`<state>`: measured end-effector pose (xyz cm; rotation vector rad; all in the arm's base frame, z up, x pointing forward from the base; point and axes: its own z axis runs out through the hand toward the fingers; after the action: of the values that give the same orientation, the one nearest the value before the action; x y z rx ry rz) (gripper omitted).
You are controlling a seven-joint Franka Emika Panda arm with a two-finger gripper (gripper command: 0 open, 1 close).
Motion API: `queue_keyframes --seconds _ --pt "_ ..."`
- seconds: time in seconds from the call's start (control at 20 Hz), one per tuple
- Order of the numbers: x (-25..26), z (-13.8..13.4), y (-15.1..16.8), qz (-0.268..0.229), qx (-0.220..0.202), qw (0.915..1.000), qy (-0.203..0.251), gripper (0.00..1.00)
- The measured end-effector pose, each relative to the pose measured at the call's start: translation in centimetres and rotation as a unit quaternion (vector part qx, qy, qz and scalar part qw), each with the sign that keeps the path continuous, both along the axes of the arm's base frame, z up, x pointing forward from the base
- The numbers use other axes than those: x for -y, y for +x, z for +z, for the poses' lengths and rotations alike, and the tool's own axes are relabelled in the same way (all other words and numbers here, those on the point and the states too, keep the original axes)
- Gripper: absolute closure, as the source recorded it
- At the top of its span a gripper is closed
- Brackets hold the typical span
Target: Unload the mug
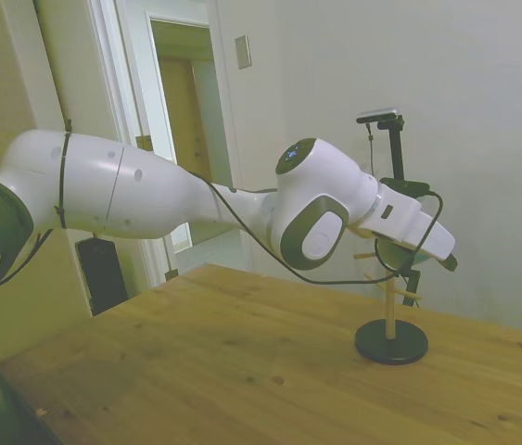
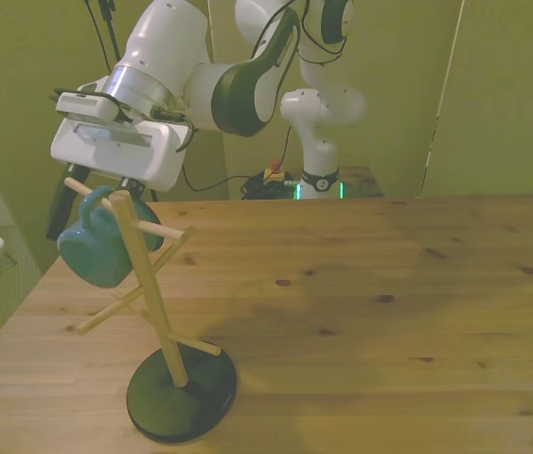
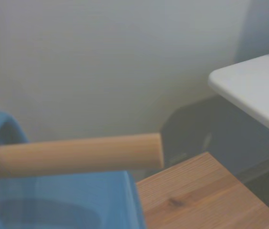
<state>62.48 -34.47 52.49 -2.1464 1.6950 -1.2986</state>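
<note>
The mug (image 2: 96, 249) hangs by its handle on an upper peg (image 2: 91, 193) of the wooden mug rack (image 2: 149, 284), whose dark round base (image 2: 181, 395) stands on the wooden table (image 2: 389, 303) near the front view's 7 o'clock corner. The gripper (image 2: 91, 206) sits directly over the mug's handle, at about 12 o'clock from the mug body; the dark fingers show in the front view, spread wide and not closed on the handle. Judged step: the approach to the handle, with the mug not yet lifted off. The next move would call for a secure hold, then travel along the peg's upward slant towards its free end, since a straight pull sideways could tip the rack. The mug is teal, cylindrical and smooth. In the wrist view the blue mug (image 3: 58, 200) lies just beneath the peg (image 3: 77, 155), blurred.
</note>
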Motion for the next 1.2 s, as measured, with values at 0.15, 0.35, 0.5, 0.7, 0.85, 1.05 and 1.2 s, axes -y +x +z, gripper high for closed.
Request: queue_keyframes --seconds 0.15,0.35,0.5,0.7,0.85,1.05,1.2 --pt "-0.1 0.6 -0.2 0.001 0.001 1.0000 0.001 1.00" --pt "-0.3 0.8 -0.3 0.003 -0.001 1.0000 0.003 1.00" --pt "-0.4 0.8 -0.4 0.004 -0.004 1.0000 0.006 1.00" --pt "-0.7 1.0 -0.4 0.006 -0.004 0.9999 0.007 1.00" --pt "-1.0 1.1 -0.6 0.008 -0.007 0.9999 0.009 1.00" --pt "-1.3 1.3 -1.0 0.010 -0.008 0.9999 0.011 1.00" --pt "-1.6 1.5 -1.3 0.012 -0.009 0.9998 0.014 1.00"
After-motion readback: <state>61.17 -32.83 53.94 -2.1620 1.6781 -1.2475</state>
